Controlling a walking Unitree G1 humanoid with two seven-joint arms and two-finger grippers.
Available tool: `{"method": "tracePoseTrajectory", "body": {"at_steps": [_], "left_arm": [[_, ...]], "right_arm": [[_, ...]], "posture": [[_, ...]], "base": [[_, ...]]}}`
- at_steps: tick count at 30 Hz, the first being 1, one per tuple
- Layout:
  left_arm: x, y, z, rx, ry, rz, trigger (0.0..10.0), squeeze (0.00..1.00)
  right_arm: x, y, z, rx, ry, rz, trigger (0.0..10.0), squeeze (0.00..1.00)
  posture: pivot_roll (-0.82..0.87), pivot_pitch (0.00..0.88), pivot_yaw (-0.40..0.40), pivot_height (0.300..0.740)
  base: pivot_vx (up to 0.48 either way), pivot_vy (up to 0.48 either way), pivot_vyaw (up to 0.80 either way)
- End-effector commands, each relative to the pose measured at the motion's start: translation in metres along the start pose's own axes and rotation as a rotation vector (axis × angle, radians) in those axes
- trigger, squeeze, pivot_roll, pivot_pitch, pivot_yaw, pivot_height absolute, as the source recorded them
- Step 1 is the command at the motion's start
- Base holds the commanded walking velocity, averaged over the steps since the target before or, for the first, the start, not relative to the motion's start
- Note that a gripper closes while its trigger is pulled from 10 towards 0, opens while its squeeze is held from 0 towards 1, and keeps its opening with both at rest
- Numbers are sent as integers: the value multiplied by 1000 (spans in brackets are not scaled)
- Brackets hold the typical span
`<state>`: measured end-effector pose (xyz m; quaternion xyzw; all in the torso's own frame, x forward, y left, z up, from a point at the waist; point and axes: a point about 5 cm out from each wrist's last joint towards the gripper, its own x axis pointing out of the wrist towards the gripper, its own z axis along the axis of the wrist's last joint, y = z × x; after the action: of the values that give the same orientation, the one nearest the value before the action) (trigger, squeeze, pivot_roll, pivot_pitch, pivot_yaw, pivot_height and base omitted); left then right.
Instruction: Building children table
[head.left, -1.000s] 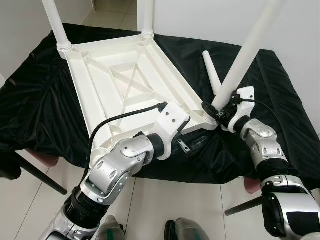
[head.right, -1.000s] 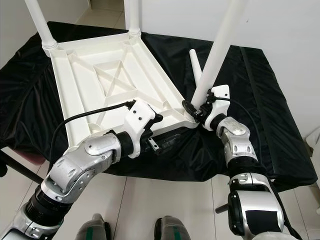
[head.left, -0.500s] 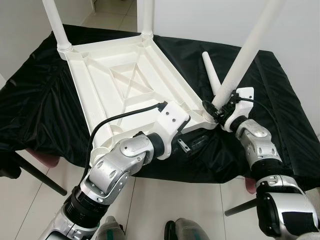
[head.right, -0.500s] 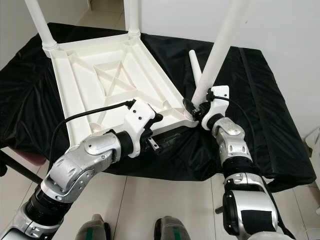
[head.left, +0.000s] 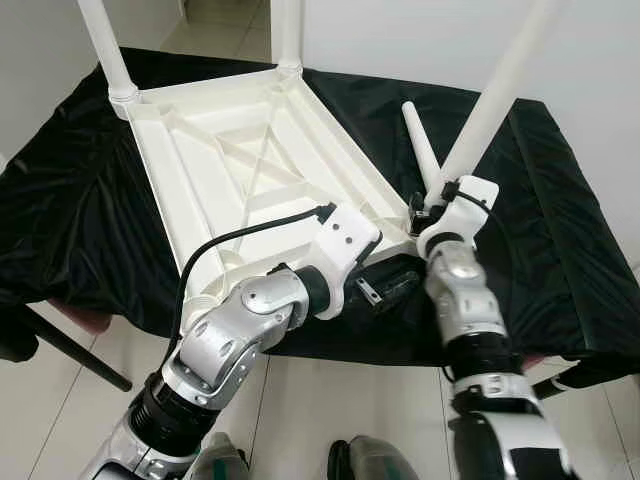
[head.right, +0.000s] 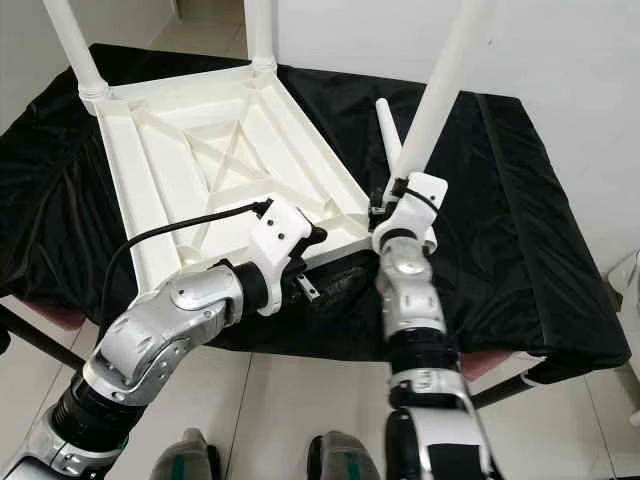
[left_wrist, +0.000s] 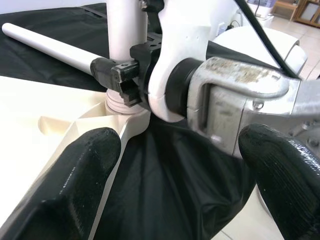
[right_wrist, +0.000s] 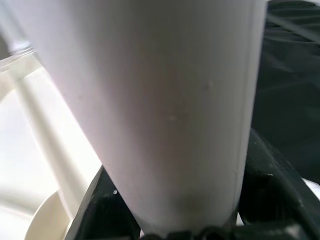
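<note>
The white children's table top (head.left: 250, 170) lies upside down on a black cloth. Two white legs (head.left: 105, 45) (head.left: 287, 30) stand in its far corners. My right gripper (head.left: 430, 205) is shut on the base of a third white leg (head.left: 490, 100), which leans up to the right from the near right corner socket (left_wrist: 122, 105). The right wrist view shows this leg (right_wrist: 165, 100) between my black fingers (right_wrist: 270, 180). My left gripper (head.left: 385, 290) is open at the near edge by that corner, its fingers (left_wrist: 75, 190) wide apart. A fourth leg (head.left: 420, 145) lies loose on the cloth.
The black cloth (head.left: 560, 230) covers a low surface that ends just before my body, with tiled floor (head.left: 60, 420) below. A white wall (head.left: 600, 60) rises at the back right. A dark bar (head.left: 70, 350) sticks out at the lower left.
My right forearm has swung left and now stands below the held leg. The leg's base has stayed in the corner socket. The left arm has stayed put.
</note>
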<state>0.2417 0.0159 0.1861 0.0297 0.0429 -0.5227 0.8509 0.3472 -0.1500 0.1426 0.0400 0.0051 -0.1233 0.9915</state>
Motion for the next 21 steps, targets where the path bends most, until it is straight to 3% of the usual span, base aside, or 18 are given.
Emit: {"method": "tracePoseTrajectory", "body": {"at_steps": [1,3,8,9,14,21], "left_arm": [[2,-3,-2,1,15,-35,10000,0],[2,-4,-2,-1,14,-31,10000,0],[1,-3,-2,-2,13,-22,10000,0],[1,-3,-2,-2,13,-21,10000,0],[1,-3,-3,-2,13,-21,10000,0],[1,-3,-3,-3,13,-22,10000,0]], "right_arm": [[-2,2,-4,18,22,-49,10000,0],[-6,9,-1,14,23,-45,10000,0],[-7,5,-3,15,44,-55,10000,0],[-7,5,-2,22,46,-49,10000,1000],[-7,4,1,34,31,-44,10000,1000],[-4,4,0,46,50,121,10000,1000]], "posture": [[-56,39,-39,740],[-49,38,-45,740],[-48,38,-47,740],[-47,37,-47,740],[-47,35,-49,740],[-45,28,-55,740]], "base": [[0,0,0],[0,0,0],[0,0,0],[0,0,0],[0,0,0],[0,0,0]]}}
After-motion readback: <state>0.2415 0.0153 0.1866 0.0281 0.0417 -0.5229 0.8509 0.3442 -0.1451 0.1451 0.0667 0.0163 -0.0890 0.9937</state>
